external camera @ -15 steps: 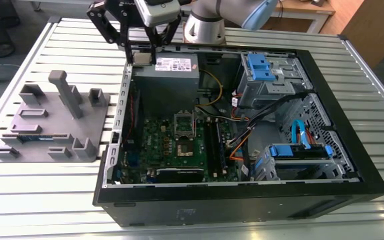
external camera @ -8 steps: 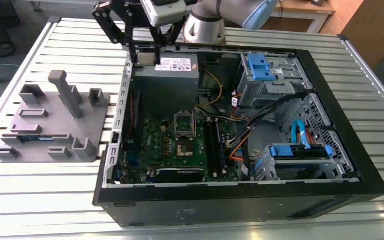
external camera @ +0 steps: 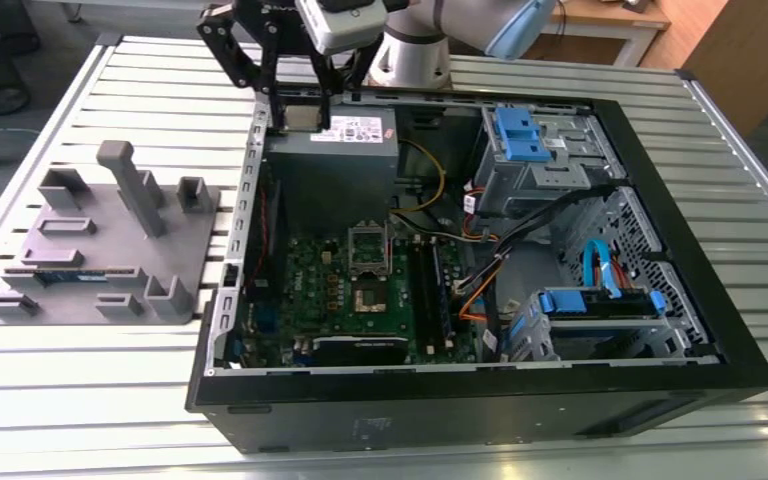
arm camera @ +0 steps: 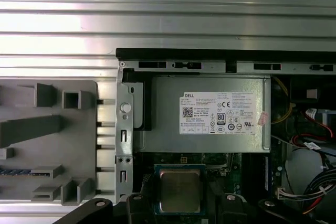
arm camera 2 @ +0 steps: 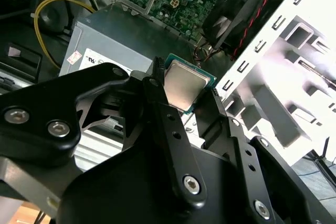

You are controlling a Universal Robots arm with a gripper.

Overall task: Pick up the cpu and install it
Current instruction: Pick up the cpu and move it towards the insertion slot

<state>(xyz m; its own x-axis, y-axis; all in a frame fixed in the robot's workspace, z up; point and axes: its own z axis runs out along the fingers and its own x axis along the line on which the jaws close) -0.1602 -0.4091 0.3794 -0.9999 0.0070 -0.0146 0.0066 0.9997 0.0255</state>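
Gripper (arm camera 2: 185, 88) closed on the cpu (arm camera: 180, 190) by two edges, above the power supply (arm camera: 205, 114) | socket frame (external camera: 368, 262) at 5 o'clock in the exterior view | I would carry it level and align corners.

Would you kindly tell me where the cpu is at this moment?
In both wrist views the cpu is clamped between the fingers of the gripper, held in the air near the grey power supply of the open computer case.
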